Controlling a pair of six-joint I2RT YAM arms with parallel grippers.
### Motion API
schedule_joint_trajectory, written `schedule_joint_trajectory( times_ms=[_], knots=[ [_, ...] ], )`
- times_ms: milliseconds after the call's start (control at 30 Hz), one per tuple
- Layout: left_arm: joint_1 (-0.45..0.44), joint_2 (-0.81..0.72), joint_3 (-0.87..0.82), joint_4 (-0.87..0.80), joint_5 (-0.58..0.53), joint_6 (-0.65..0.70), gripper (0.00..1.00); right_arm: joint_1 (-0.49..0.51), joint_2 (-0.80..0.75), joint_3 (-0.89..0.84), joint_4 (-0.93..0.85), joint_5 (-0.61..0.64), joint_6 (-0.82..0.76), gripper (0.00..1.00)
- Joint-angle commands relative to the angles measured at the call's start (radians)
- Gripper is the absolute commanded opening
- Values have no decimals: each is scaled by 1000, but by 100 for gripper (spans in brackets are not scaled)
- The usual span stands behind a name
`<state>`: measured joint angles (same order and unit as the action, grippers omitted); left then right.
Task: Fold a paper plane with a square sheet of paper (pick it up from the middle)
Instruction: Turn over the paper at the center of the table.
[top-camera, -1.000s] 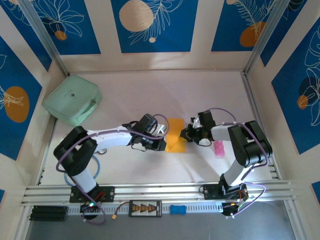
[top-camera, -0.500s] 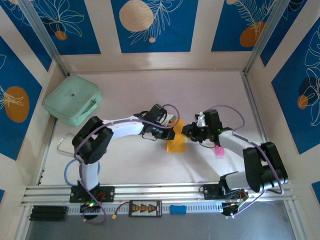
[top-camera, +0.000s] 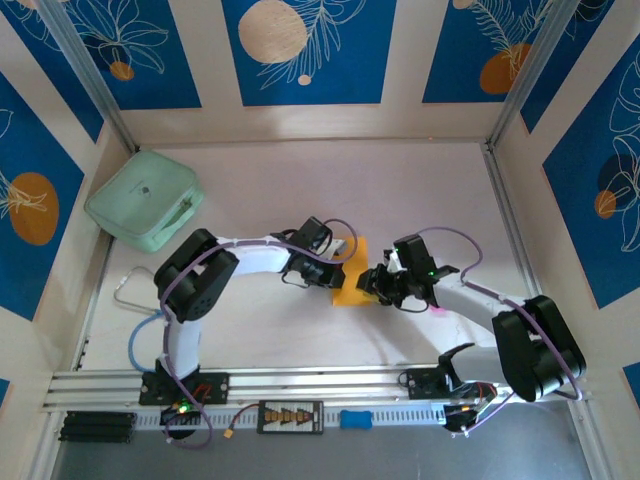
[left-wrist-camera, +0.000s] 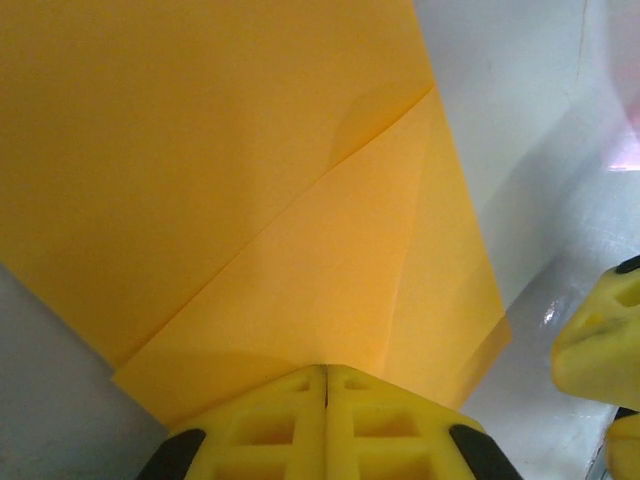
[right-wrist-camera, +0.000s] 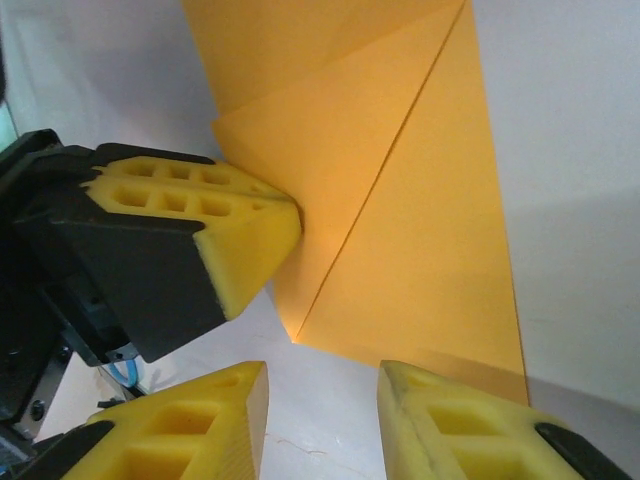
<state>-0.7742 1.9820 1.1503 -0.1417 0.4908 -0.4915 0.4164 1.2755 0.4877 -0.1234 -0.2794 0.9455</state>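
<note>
Orange-yellow square sheet of paper (left-wrist-camera: 250, 200) folded, left gripper (left-wrist-camera: 325, 420) closed against its edge, right gripper (right-wrist-camera: 320, 420) part-open, empty, at its near edge, white table (right-wrist-camera: 580, 150) either side.

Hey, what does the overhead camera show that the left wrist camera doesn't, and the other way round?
The overhead view adds the setting: the mint-green case at far left, and the left arm and right arm bent in toward the centre. The left wrist view adds detail: diagonal creases and a folded flap in the square sheet of paper, with the left gripper shut at its near edge. Both share the orange-yellow paper itself and the right gripper beside it.
</note>
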Motion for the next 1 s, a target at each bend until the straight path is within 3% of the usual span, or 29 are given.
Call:
schedule_joint_trajectory(
  times_ms=[0, 567, 967],
  knots=[
    [6, 16, -54, -21, -16, -2, 3, 13, 9, -12, -45, 41, 38, 36],
    [6, -3, -64, -7, 0, -17, 3, 24, 59, -13, -45, 85, 79, 38],
    [7, -5, -56, -23, 0, -9, 3, 27, 127, 3, 122, 25, 85, 42]
  ],
)
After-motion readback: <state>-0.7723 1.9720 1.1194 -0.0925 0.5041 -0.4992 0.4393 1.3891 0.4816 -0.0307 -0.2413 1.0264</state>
